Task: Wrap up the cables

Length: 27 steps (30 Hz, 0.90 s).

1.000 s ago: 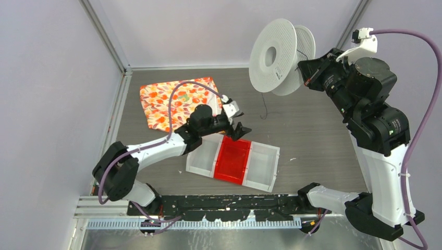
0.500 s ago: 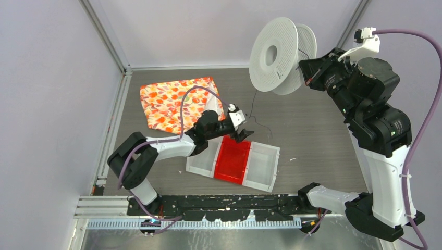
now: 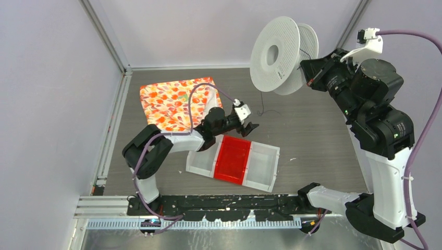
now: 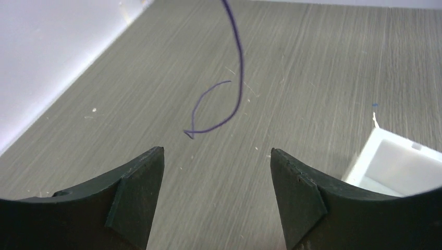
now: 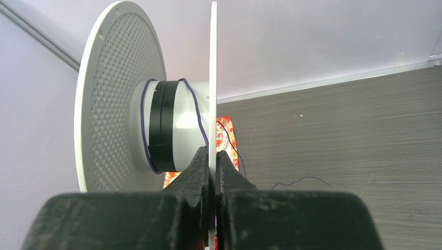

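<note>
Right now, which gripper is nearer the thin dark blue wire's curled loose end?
Left. The left gripper hovers just short of the wire end; the right gripper grips the white spool.

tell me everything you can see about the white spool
The white spool looks plastic: two round perforated flanges, a hub with a black band. It is held above the table's far edge, axis roughly level, the right gripper shut on one flange's rim. Thin dark blue cable loosely circles the hub.
</note>
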Each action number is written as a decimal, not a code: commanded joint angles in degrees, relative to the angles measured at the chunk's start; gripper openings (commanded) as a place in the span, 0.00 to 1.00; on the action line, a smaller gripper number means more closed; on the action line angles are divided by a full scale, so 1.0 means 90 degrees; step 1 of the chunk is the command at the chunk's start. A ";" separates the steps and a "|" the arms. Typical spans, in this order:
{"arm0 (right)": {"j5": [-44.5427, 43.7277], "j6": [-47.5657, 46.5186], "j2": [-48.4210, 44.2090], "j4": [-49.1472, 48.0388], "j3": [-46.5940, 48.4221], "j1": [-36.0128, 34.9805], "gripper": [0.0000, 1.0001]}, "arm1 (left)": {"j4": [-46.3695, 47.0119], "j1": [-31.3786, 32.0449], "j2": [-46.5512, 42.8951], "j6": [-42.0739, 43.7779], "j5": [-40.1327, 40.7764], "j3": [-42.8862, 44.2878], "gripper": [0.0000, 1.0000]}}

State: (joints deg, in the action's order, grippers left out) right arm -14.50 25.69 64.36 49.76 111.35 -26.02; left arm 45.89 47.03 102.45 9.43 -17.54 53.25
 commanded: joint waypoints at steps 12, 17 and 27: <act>0.0027 0.0072 -0.0113 -0.0616 0.0460 0.0018 0.00 | 0.0565 0.0050 0.0494 -0.0257 -0.0262 0.0912 0.73; 0.0013 0.0104 -0.0115 -0.0626 0.0426 0.0019 0.01 | 0.0545 0.0088 0.0549 -0.0243 -0.0407 0.1005 0.48; -0.0988 0.0300 -0.0255 -0.0893 -0.0113 0.0015 0.01 | 0.0497 0.0208 -0.0077 -0.1562 -0.0956 0.0385 0.00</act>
State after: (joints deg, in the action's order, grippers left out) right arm -17.10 25.93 63.86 49.69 111.68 -26.02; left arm 47.00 47.77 106.85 2.13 -22.90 59.09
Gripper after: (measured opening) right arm 0.047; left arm 0.012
